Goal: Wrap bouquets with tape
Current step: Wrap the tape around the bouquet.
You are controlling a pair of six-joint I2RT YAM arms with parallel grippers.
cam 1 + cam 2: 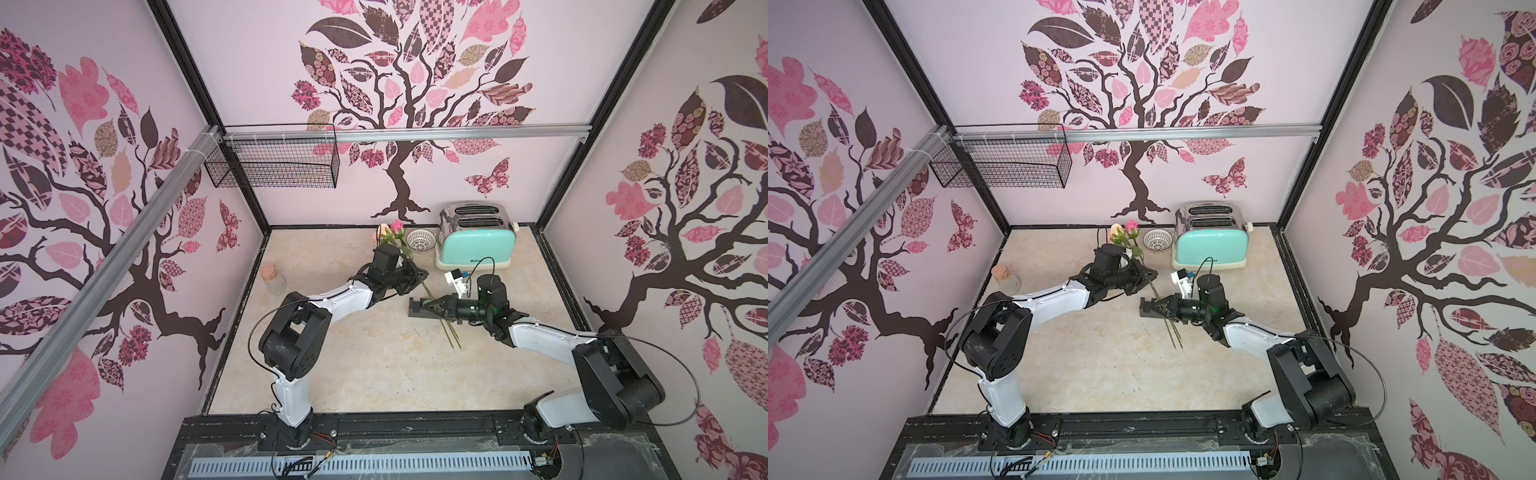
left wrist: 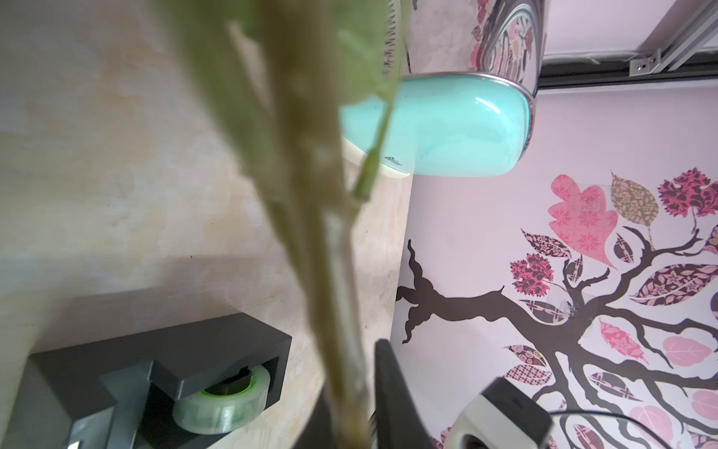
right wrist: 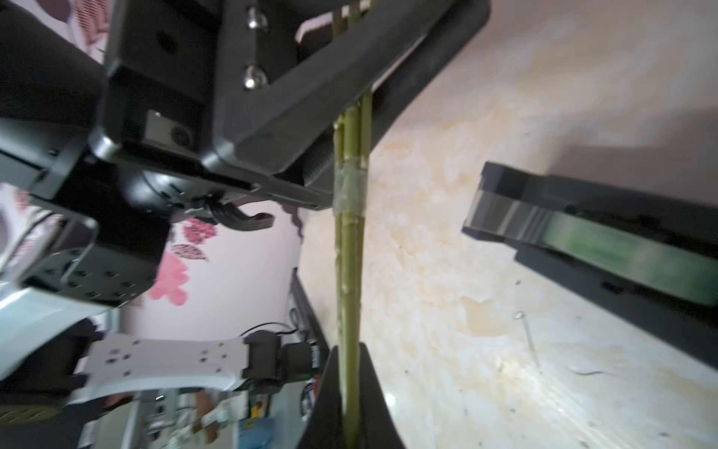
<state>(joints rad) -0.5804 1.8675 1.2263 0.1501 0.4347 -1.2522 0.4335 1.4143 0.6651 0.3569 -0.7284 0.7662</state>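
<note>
**Bouquet across the dispenser, right end effector clamped on its stems**

Nearest the front, the cut ends of the stems [image 3: 349, 272] reach past the dispenser [image 1: 417, 308] toward the front edge of the desk [image 1: 374, 365]. I cannot tell whether they touch the desk.

In both top views the bouquet [image 2: 307, 217] slants across the dispenser, with its ends in front and its blooms behind.

The right end effector [image 1: 436, 306] comes in from the dispenser's right. Its fingers [image 3: 375, 400] are pressed together on the stems, so it is clamped on the bouquet.

In the right wrist view a band of clear tape [image 3: 349, 190] rings the three stems. The band sits between the two end effectors.

The roll of tape [image 2: 221, 404] is clear with a green core, and it sits in the dispenser's open end.

Just behind the dispenser is the left end effector [image 1: 420, 276], and the stems pass between its fingers. I cannot tell whether those fingers pinch the stems or stand slightly apart from them.

Farther back from the dispenser are the roses [image 1: 395, 227], pink and peach above green leaves.

A cork-stoppered jar [image 1: 274, 280] stands well to the dispenser's left.

Behind the dispenser, near the back wall, are a white slotted bowl [image 1: 421, 241] and a mint toaster [image 1: 478, 245]. The two stand just beside each other.

Farthest, up and to the left of the dispenser, a black wire basket [image 1: 274, 162] hangs from a rail on the back wall.
</note>
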